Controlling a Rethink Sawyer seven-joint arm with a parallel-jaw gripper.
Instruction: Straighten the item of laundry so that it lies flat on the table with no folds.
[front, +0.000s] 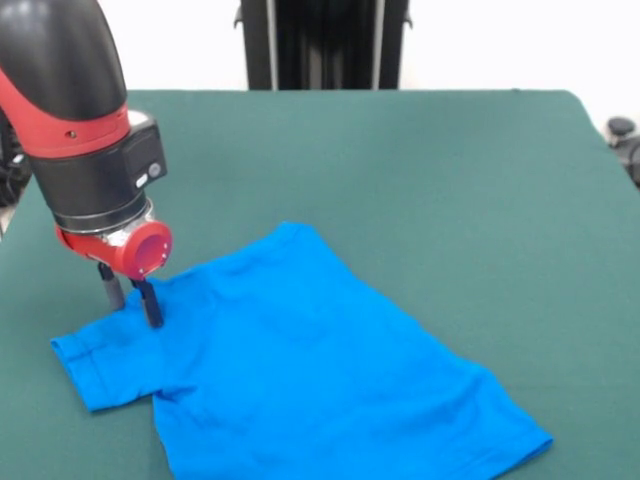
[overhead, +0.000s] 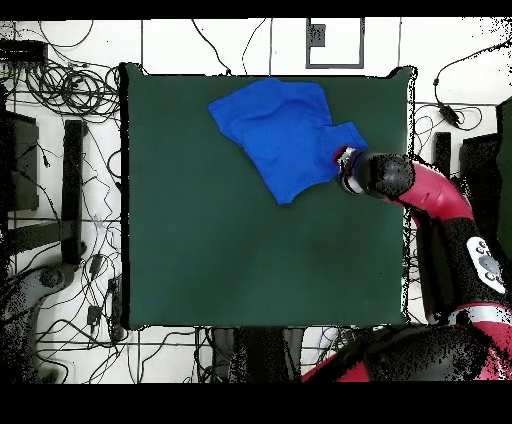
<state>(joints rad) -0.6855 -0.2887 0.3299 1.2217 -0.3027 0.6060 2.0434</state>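
Dark green felt counter (front: 450, 180) carries a bright blue thin T-shirt (front: 300, 360) near its front-left; the end effector (front: 130, 300) hovers open over cloth beside the left sleeve.

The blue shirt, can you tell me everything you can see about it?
The blue shirt is a bright blue short-sleeved T-shirt of thin, plain cloth. It lies spread on the green table near one edge, turned at a slant, mostly flat with soft wrinkles. One sleeve sticks out to the side. The robot's claw has its two dark fingers down at the sleeve, by the shoulder.
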